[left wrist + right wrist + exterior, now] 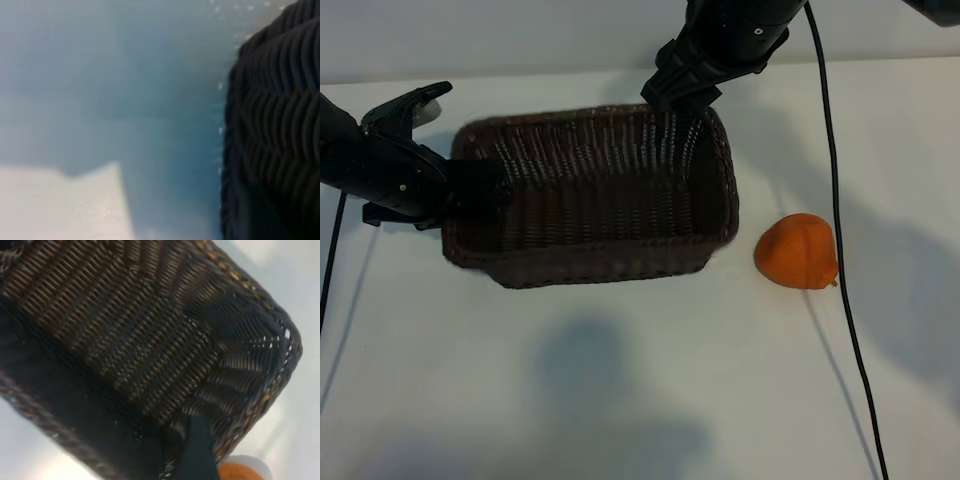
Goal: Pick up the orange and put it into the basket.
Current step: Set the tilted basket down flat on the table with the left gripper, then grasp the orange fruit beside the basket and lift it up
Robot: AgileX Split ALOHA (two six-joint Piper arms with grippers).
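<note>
The orange (792, 251) lies on the white table to the right of the basket (590, 255), a short gap away from it. The dark brown wicker basket holds nothing. My right gripper (672, 97) hangs open over the basket's far right corner. In the right wrist view one of its fingers (200, 452) shows against the basket's weave (145, 340), with the orange (241, 473) just beyond the corner. My left gripper (432, 195) sits against the basket's left end. The left wrist view shows only the basket's wall (275, 130) and the table.
A black cable (832, 160) runs from the right arm down across the table, passing just right of the orange. White table (620, 380) stretches in front of the basket.
</note>
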